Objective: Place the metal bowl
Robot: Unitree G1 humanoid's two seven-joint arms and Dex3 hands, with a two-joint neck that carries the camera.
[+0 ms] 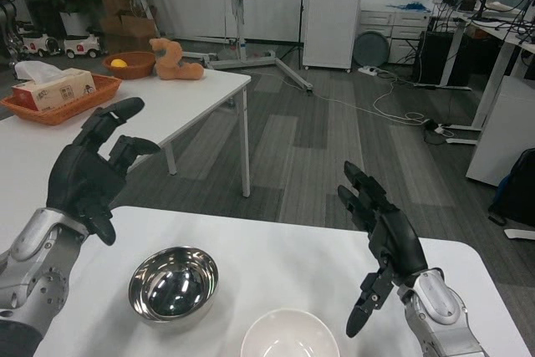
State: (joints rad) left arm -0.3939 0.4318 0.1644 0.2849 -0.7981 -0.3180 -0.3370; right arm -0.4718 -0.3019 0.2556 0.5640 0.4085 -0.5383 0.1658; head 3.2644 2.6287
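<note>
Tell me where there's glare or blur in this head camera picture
Head view: bright ceiling-light reflections glint inside the metal bowl; the white bowl and white table look evenly lit, with no strong glare; both hands, left and right, appear sharp, without motion blur.

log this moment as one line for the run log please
left hand: open, raised above metal bowl | right hand: open, holds nothing | metal bowl: on table beside white bowl, untouched

Looks like a robotics lab or office: desks with computer gear (493, 14) upper right, loose cables (393, 106) on grey floor, metal stand (242, 6) top centre, white cabinet (332, 18).
</note>
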